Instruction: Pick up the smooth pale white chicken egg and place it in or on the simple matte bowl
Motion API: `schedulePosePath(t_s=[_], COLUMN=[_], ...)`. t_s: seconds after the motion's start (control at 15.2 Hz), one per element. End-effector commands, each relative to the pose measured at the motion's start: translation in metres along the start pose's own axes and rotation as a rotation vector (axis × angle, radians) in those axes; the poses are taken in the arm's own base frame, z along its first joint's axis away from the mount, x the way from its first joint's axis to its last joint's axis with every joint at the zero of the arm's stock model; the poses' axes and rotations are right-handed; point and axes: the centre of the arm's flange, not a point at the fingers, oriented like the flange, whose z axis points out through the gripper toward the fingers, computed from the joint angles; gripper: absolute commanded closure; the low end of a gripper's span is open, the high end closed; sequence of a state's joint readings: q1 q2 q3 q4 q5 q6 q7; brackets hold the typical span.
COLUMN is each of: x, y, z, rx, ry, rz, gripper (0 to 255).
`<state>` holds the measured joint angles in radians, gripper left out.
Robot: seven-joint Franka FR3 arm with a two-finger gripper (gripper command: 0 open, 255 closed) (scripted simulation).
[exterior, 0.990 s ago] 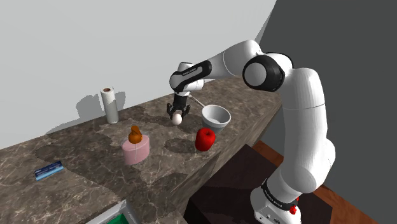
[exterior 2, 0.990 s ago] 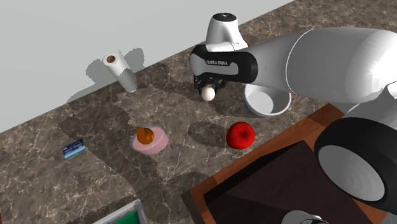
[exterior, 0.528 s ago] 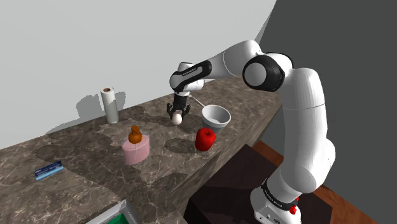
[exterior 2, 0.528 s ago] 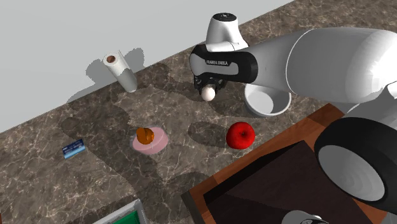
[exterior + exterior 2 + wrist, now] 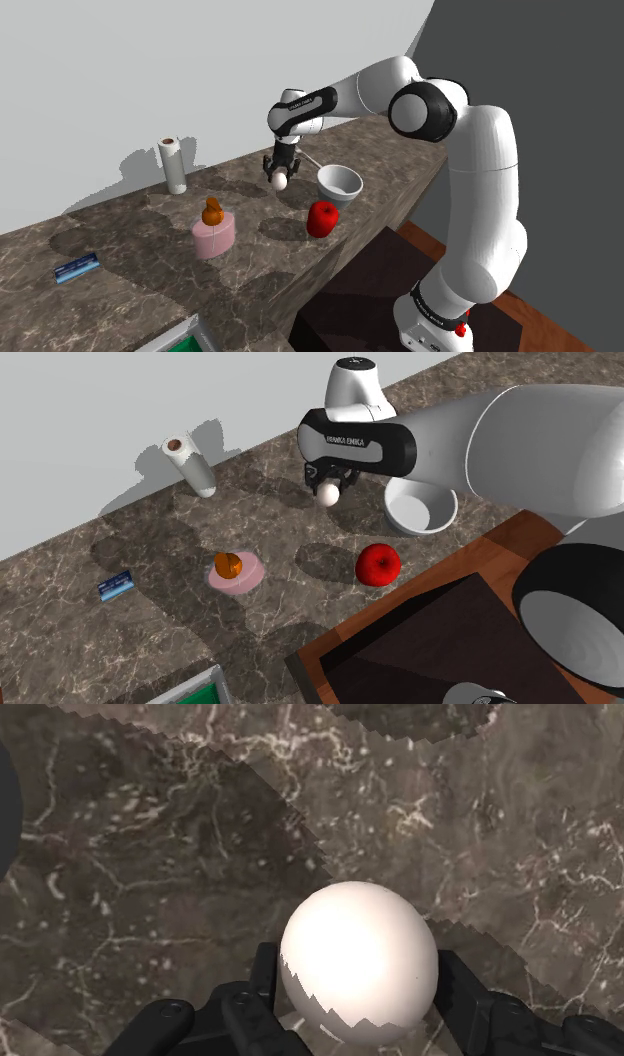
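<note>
Dark veined marble countertop against a plain grey wall, with the arm reaching over it from its dark stand. Black gripper points down, fingers closed narrow around the white egg, clasping it on both sides at about its widest part, probably so the round shell cannot roll out. The egg hangs below the hand and looks lifted clear of the counter, since the wrist view has marble with no contact under it. It sits near the white bowl, off toward the shoulder view's left of the rim, not yet over the opening. The bowl stands upright and empty near the counter edge. A red apple lies just in front of the bowl, apart from it, so a low carry on that side could clip it. Farther off are a pink dish with a brown item on top, an upright paper towel roll by the wall, and a small blue object. Likely step: carry across to the bowl, then lower and release gently.
</note>
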<state>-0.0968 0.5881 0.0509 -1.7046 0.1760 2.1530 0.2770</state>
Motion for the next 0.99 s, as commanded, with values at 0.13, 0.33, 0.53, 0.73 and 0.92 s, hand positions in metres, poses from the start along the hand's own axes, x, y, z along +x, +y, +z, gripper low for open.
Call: schedulePosePath(t_s=[0.13, 0.33, 0.53, 0.73, 0.92], x=[-0.004, -0.007, -0.01, -0.013, -0.016], y=[-0.003, -0.005, -0.007, -0.008, -0.01], z=[-0.021, -0.037, -0.052, -0.068, -0.083], rx=[0.0, 0.0, 0.0, 0.0, 0.0], ry=[0.0, 0.0, 0.0, 0.0, 0.0], rz=[0.0, 0.0, 0.0, 0.0, 0.0], gripper=[255, 255, 255, 255, 255])
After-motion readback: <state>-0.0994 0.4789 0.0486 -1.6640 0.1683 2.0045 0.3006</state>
